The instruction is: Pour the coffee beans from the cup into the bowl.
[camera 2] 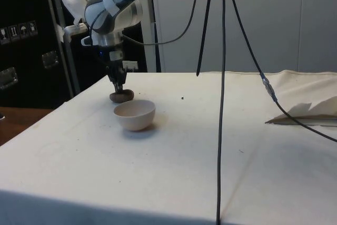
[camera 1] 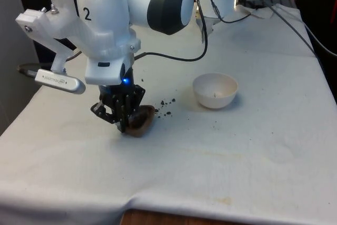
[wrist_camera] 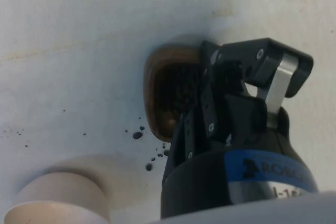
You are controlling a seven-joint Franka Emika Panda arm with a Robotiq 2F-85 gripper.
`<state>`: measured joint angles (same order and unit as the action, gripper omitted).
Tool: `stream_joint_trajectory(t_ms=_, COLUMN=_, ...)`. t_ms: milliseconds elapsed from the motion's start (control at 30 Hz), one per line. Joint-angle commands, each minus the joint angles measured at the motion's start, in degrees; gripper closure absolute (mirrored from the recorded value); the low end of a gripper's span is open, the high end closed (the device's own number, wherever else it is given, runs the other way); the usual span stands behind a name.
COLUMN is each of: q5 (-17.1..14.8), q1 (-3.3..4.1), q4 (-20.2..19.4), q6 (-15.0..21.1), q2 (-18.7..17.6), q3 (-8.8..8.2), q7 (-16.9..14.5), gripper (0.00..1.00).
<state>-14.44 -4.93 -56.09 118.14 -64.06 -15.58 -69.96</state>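
Gripper [camera 1: 125,122] down at the worktop [camera 1: 253,156], its black fingers pinching the rim of a brown cup [camera 1: 142,120]; cup stands upright on the white cloth, mouth facing up; in the wrist view the cup [wrist_camera: 160,85] shows a dark interior with beans inside, one finger [wrist_camera: 191,124] reaching into the opening; loose coffee beans [camera 1: 166,104] scattered on the cloth just beside the cup, between cup and bowl; white bowl [camera 1: 215,90] stands upright, apart from the cup toward the front view's right, a few dark specks in its bottom; from the side view the cup [camera 2: 122,96] sits just behind the bowl [camera 2: 135,114], gripper [camera 2: 119,85] pointing straight down onto it; black cable [camera 1: 174,56] hangs from the arm above the cloth.
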Motion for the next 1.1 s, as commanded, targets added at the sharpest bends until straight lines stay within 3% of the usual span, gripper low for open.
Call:
stream_joint_trajectory(t_ms=0, q5=0.00, q1=-0.06, q4=0.06, q6=0.00, q2=0.00, q3=0.00, q7=0.06, gripper=1.00)
stream_joint_trajectory(t_ms=367, q5=0.00, q1=-0.06, q4=-0.40, q6=-2.69, q2=1.72, q3=-0.57, q7=0.11, gripper=1.00)
stream_joint_trajectory(t_ms=1067, q5=-0.11, q1=0.17, q4=-9.51, q6=-4.01, q2=9.80, q3=-1.49, q7=0.40, gripper=1.00)
